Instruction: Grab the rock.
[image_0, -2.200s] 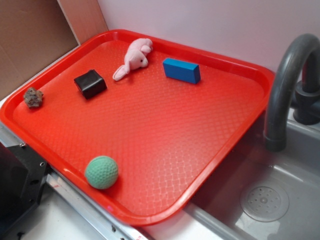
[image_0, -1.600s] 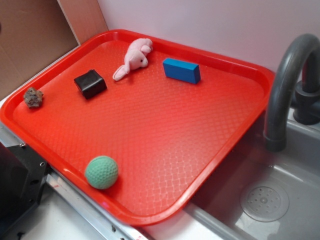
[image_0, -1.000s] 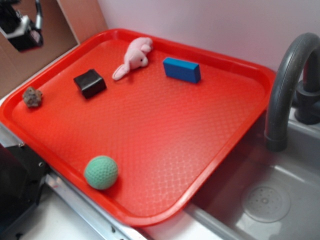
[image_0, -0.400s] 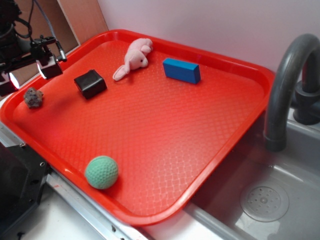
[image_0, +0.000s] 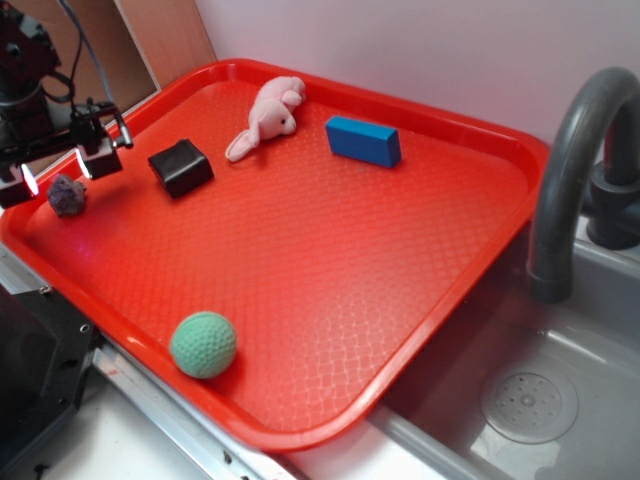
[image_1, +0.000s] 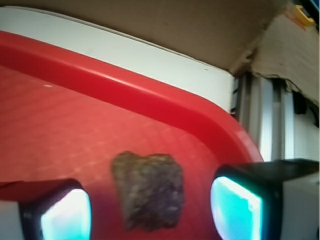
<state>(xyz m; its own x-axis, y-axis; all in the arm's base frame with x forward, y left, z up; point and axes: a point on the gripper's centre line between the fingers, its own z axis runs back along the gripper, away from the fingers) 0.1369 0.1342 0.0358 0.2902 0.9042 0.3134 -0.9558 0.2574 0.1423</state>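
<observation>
The rock (image_0: 66, 194) is a small rough brownish-grey lump at the far left of the red tray (image_0: 330, 300). My gripper (image_0: 62, 172) hangs right over it, open, with one finger on each side. In the wrist view the rock (image_1: 148, 190) lies between the two lit fingertips (image_1: 235, 215), with a gap to each. The gripper (image_1: 150, 216) holds nothing.
On the tray lie a black block (image_0: 181, 166), a pink plush toy (image_0: 267, 115), a blue block (image_0: 363, 140) and a green ball (image_0: 203, 344). The tray's raised rim (image_1: 150, 100) runs just behind the rock. A sink with a grey faucet (image_0: 570, 170) is on the right.
The arm has come into view from the upper left and lowered over the rock. Its fingers now straddle the rock. Nothing on the tray has moved.
</observation>
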